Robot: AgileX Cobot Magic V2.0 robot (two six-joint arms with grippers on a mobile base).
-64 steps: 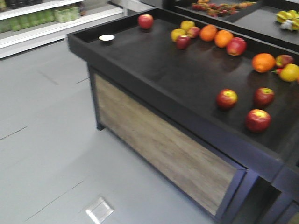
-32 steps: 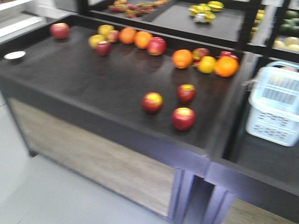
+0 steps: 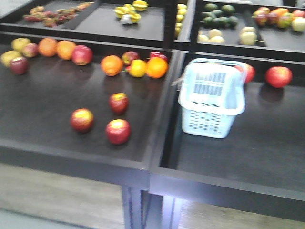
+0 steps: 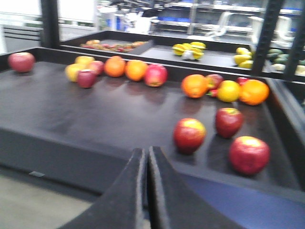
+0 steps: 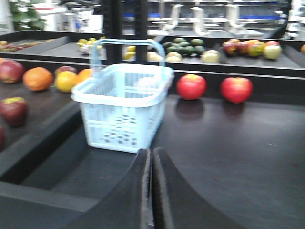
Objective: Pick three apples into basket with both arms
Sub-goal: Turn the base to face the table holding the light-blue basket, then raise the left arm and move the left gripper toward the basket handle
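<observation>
Trays [image 3: 47, 95] of black shelving fill our front view, and the basket [image 3: 209, 119] stands upright right of centre, in the right tray's upper left corner. Our left gripper [image 4: 147, 155] and right gripper [image 5: 151, 153] sit at bottom centre of their wrist views, fingers pressed together on nothing. Three apples [image 3: 118, 131] lie apart from one another in a loose triangle left of centre, in the left tray.

You have three dark red apples [image 3: 82, 119] [image 3: 118, 102] [image 3: 118, 131] in the lower left of the front view. One light blue basket [image 3: 212, 98] stands right of centre. Count four oranges [image 3: 47, 46] [image 3: 66, 49] [image 3: 112, 65] [image 3: 157, 67] across the upper left. At upper right, behind the basket, you can count two more red apples [image 3: 279, 76] [image 3: 248, 72].
</observation>
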